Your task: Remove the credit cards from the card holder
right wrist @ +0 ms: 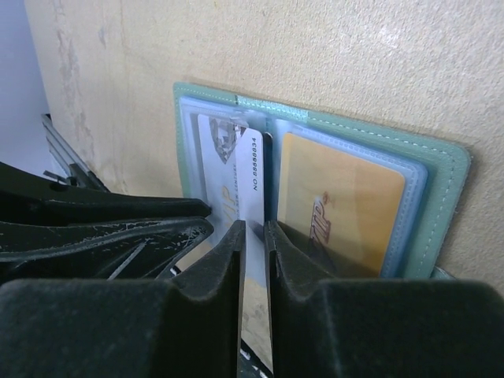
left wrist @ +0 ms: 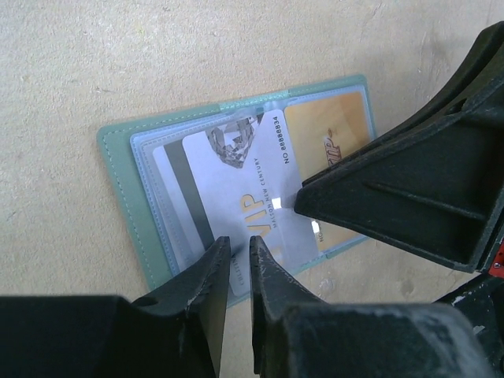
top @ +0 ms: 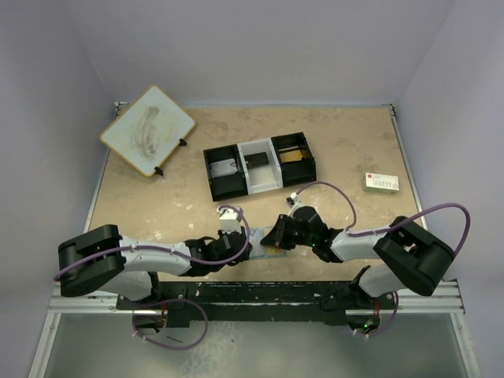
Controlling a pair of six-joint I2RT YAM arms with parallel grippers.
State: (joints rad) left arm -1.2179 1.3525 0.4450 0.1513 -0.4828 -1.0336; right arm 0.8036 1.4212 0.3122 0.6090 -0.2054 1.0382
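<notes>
Black jaws of my right gripper (right wrist: 253, 232) stand nearly together over the fold of the holder (right wrist: 445, 205), with the pale card (right wrist: 250, 177) running between them. I cannot tell whether they truly pinch it. That card sits skewed, partly out of its pocket, and I judge the exposed edge is why I am placed there: it gives something to draw on. My left gripper (left wrist: 238, 246), jaws likewise narrow, sits at the holder's near edge, probably to pin it against the pull, though its grip is unclear too. The gold card (left wrist: 335, 130) sits in the other pocket, untouched. The holder lies open and flat on the table (left wrist: 79, 63).
</notes>
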